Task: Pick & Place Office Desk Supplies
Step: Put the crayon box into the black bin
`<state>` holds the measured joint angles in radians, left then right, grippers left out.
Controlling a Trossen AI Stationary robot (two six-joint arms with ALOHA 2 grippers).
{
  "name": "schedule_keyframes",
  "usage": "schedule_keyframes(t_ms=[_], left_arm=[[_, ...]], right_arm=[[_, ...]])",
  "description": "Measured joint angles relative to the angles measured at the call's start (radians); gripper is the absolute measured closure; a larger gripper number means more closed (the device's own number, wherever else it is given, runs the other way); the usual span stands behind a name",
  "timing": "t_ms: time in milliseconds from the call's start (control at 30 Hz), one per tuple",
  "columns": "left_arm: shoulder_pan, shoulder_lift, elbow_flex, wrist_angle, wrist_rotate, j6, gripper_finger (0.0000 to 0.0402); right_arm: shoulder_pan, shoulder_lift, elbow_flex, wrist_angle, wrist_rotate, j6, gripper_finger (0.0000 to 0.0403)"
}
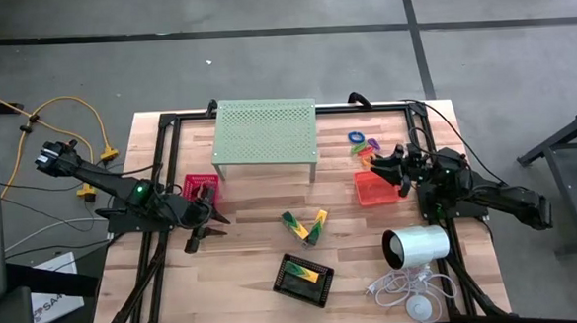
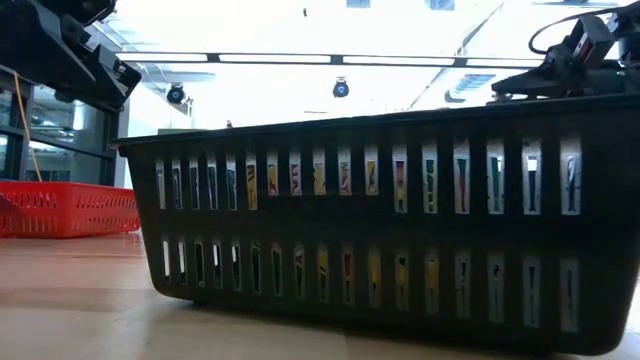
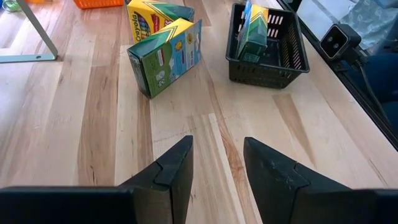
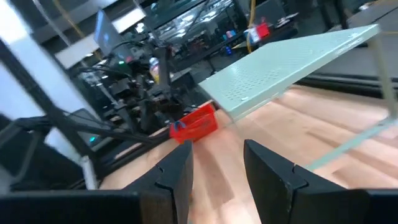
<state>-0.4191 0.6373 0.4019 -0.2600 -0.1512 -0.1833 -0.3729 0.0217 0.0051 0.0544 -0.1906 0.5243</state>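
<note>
Crayon boxes, two ahead of our left gripper, a third in the black tray; its fingers spread, empty. Right gripper, spread, hovers over the orange tray.

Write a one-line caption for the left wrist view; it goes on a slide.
Left gripper open and empty above the bare wooden table, facing two small boxes and a black mesh tray.
</note>
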Motion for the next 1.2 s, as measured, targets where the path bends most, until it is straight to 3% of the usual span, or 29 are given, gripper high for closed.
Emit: schedule_keyframes(t_ms=[133, 233, 733, 967, 1200], left_arm=[[0.0, 0.0, 0.0, 0.0, 0.001, 0.0, 0.0266], [0.0, 0.0, 0.0, 0.0, 0.003, 0.0, 0.0266], [0.0, 0.0, 0.001, -0.001, 0.002, 0.0, 0.0266], [0.0, 0.0, 0.001, 0.001, 0.001, 0.0, 0.0266], [0.0, 0.0, 0.001, 0.008, -0.001, 0.0, 0.0266]], right_arm=[[0.0, 0.0, 0.0, 0.031, -0.136, 0.013, 0.0272], [0.0, 0.0, 0.0, 0.032, -0.179, 0.027, 0.0272], [0.0, 0.065, 0.049, 0.122, -0.163, -0.127, 0.0272], [0.0, 0.255, 0.165, 0.123, -0.168, -0.209, 0.0272], [0.032, 0.524, 0.319, 0.131, -0.216, -0.337, 0.0272]])
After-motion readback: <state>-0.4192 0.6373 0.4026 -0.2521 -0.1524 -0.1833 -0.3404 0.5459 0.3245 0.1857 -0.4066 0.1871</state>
